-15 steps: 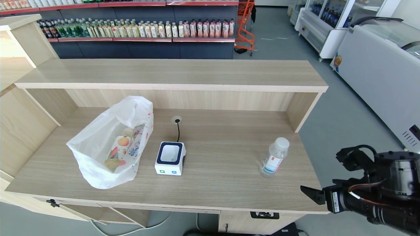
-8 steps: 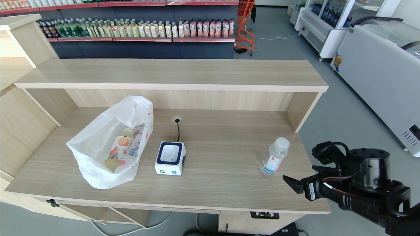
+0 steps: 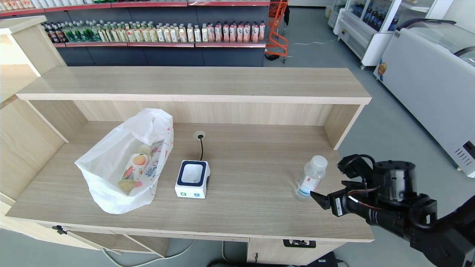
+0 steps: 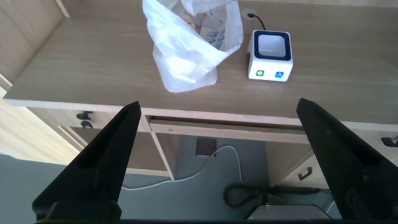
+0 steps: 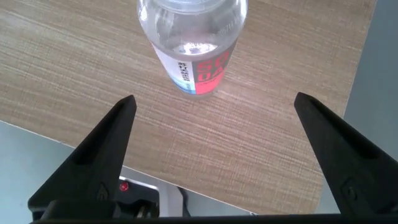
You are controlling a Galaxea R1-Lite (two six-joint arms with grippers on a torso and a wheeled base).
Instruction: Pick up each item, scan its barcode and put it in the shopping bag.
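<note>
Plastic, clear and probably thin-walled, makes up the water bottle [image 3: 311, 178], which stands upright with a white cap at the right near part of the wooden counter [image 3: 241, 211]. It is well apart from the barcode scanner [image 3: 193, 178] at the middle and the white shopping bag [image 3: 98, 167] at the left, in which a fruit-printed package [image 3: 136, 165] is already lodged. The right gripper [image 3: 328, 182] is held tilted downward just right of and nearer than the bottle, its fingers spread wide and nothing touched. In the right wrist view the bottle [image 5: 193, 43] is seen ahead of the gripper [image 5: 214, 102], slightly toward one finger. The step in hand is judged to be the approach for the pick. It would be done well if the gap were centred on the bottle first and the fingers carried past its widest part, so that the body is taken at label height and not at the cap. The closing should be made gently, since such a wall is likely to dent and a light bottle can be tipped by one finger arriving early. The label should be left uncovered as far as possible, so that the barcode can be shown to the scanner's window. The left gripper [image 4: 217, 106] is parked wide open, nearer than the counter's front edge and higher, with the bag and scanner before it.
</note>
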